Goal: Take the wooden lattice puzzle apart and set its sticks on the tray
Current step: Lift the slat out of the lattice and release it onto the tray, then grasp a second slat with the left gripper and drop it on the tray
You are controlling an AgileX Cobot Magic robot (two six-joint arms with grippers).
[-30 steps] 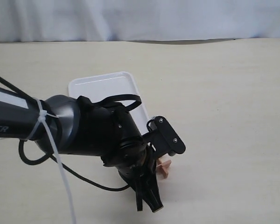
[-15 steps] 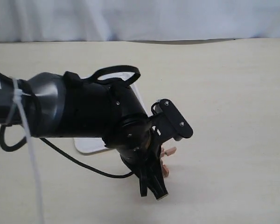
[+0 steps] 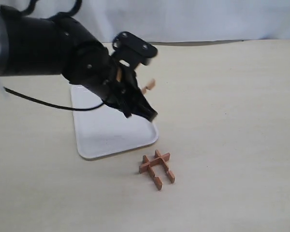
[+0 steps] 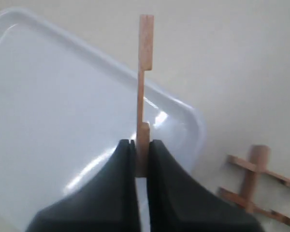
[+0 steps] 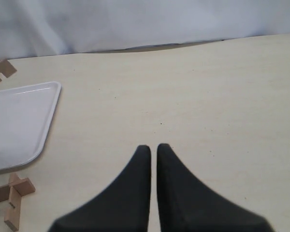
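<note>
My left gripper (image 4: 142, 145) is shut on one notched wooden stick (image 4: 144, 82), held edge-on above the white tray (image 4: 48, 96). From the exterior the arm hovers over the tray (image 3: 113, 135) with the stick's end (image 3: 148, 86) showing beside the gripper (image 3: 144, 113). What is left of the lattice puzzle (image 3: 157, 168), a small reddish-brown grid of crossed sticks, lies on the table just off the tray's near right corner; it also shows as the puzzle (image 4: 253, 181) and the puzzle (image 5: 9, 195). My right gripper (image 5: 153, 147) is shut with nothing in it, well above bare table.
The beige table runs wide to the right of the tray (image 5: 14, 121). A white cloth backdrop (image 3: 208, 19) closes the far edge. A black cable (image 3: 48, 104) trails from the left arm over the table.
The left arm has risen from the puzzle and swung back and left over the tray, carrying one stick. The puzzle, hidden under the arm before, now lies in the open.
</note>
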